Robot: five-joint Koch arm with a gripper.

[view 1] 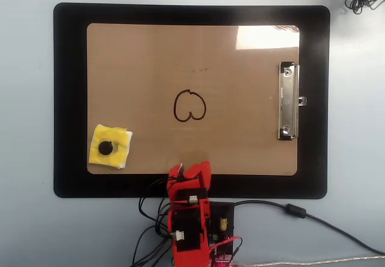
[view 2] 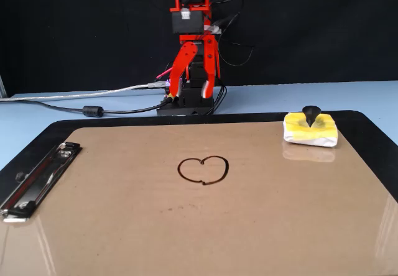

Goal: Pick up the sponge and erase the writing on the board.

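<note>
One sponge [view 1: 110, 147] on board [view 1: 240, 141] corner, writing [view 1: 190, 106] intact.
Gripper [view 1: 187, 172] probably empty at board edge; jaw opening unclear.

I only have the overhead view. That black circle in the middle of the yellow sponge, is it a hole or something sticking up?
Observer: It sticks up. In the fixed view the black knob stands above the top of the sponge.
Operator: How high is the arm?
Observer: The arm rises upright over its base, behind the board. No part of it touches the board.
Operator: Is the sponge lying flat?
Observer: Yes, it lies flat on the board, well apart from the writing.
</note>
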